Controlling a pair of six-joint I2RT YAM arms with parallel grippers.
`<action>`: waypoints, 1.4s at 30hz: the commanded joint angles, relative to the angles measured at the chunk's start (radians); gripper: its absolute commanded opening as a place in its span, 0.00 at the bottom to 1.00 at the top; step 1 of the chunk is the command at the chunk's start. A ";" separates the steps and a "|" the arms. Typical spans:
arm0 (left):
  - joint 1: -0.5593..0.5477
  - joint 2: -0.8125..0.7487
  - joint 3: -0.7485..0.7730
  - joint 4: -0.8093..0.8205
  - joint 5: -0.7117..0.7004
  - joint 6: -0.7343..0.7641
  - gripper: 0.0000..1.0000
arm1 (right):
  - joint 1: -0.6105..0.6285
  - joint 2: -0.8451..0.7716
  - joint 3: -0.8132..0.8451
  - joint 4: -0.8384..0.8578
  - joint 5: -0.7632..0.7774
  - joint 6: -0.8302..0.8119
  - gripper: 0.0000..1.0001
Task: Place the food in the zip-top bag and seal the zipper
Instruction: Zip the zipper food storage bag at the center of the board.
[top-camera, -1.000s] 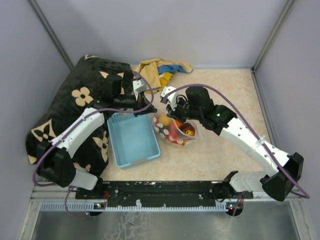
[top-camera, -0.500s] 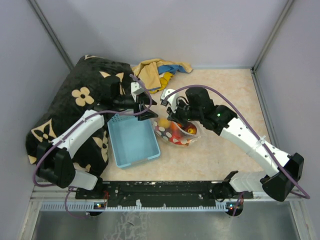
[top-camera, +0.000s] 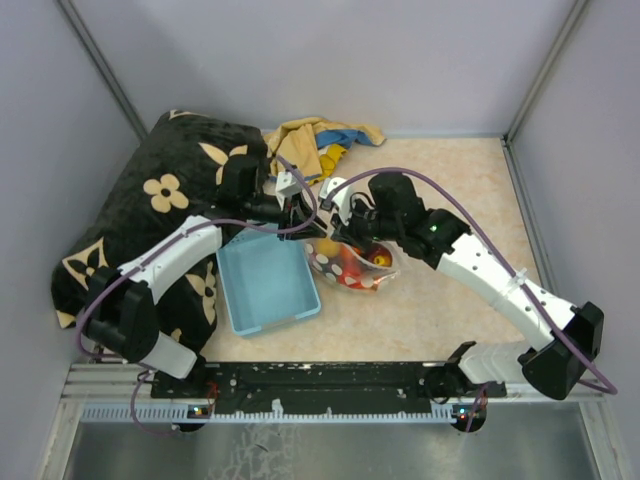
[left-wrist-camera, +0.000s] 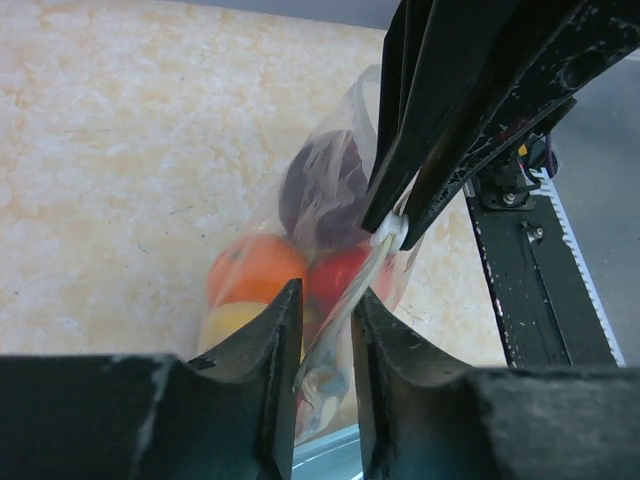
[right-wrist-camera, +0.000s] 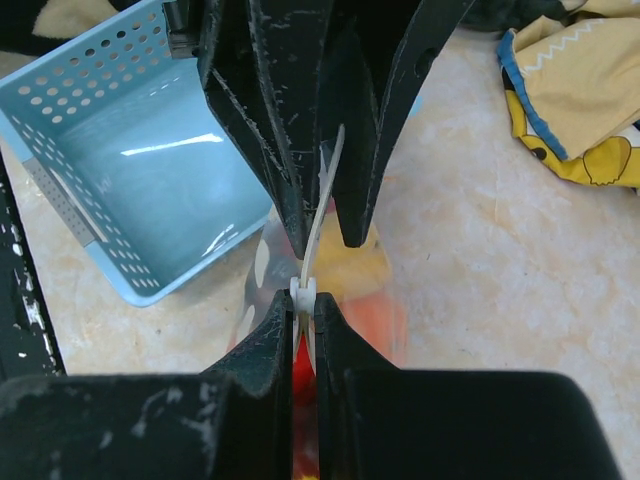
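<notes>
The clear zip-top bag lies on the beige table just right of the basket, with the toy fruits inside. The left wrist view shows a dark maroon fruit, an orange one, a red one and a yellow one. My right gripper is shut on the whitish zipper strip and holds the rim up. My left gripper stands with a finger on each side of the same strip, slightly apart, close against the right gripper. In the top view, the left gripper and right gripper meet above the bag.
A light-blue basket sits left of the bag, and its inside shows nothing. A black flowered cloth fills the back left corner. A yellow cloth lies at the back. A black rail runs along the near edge.
My left gripper has moved right from the basket's far edge to the bag's rim. The right gripper and the bag have stayed about where they were.
</notes>
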 joint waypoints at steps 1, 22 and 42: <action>-0.006 0.031 0.059 -0.036 0.053 -0.001 0.22 | -0.005 -0.014 0.007 0.050 -0.001 0.007 0.00; 0.043 0.012 0.076 -0.059 -0.031 -0.062 0.00 | -0.095 -0.158 -0.027 -0.185 0.137 -0.053 0.00; 0.094 0.039 0.101 -0.078 -0.201 -0.042 0.00 | -0.129 -0.246 -0.071 -0.328 0.230 -0.055 0.00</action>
